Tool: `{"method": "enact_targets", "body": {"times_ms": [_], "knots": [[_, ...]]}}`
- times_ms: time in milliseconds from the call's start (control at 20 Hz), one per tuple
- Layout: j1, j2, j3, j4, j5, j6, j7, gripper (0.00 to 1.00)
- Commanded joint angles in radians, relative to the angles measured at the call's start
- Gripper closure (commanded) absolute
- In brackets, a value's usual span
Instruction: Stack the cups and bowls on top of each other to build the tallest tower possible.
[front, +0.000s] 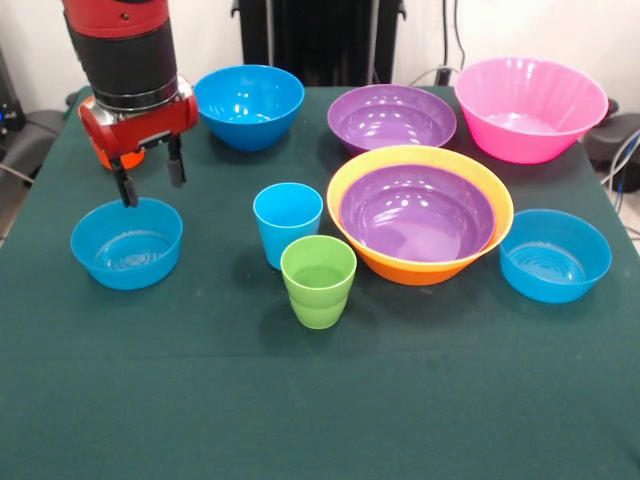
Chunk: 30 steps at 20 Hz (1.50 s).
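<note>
— Where is your gripper?

— My gripper (150, 178) hangs with its fingers spread apart and nothing between them, just above the far rim of a small blue bowl (127, 243) at one side of the counter (320, 400).

— And the rest?

— A purple bowl (418, 213) sits nested inside the orange-yellow bowl (420, 262). The light blue cup (288, 224) and green cup (318, 281) stand upright, close together. Another purple bowl (391, 118), the pink bowl (531, 108) and two more blue bowls (249, 105) (555, 255) stand apart. Something orange (103, 156) shows behind my gripper.
</note>
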Motion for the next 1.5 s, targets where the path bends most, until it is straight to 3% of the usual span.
{"method": "enact_targets", "body": {"times_ms": [50, 500, 1000, 1500], "knots": [[0.069, 0.1, 0.027, -0.058, -0.09, 0.046, 0.028, 0.0], [0.082, 0.132, 0.015, -0.074, -0.098, 0.003, 0.037, 0.0], [0.173, 0.165, -0.102, -0.17, -0.17, 0.057, 0.073, 0.0], [0.198, 0.175, -0.148, -0.191, -0.16, 0.054, 0.086, 0.0]]}}
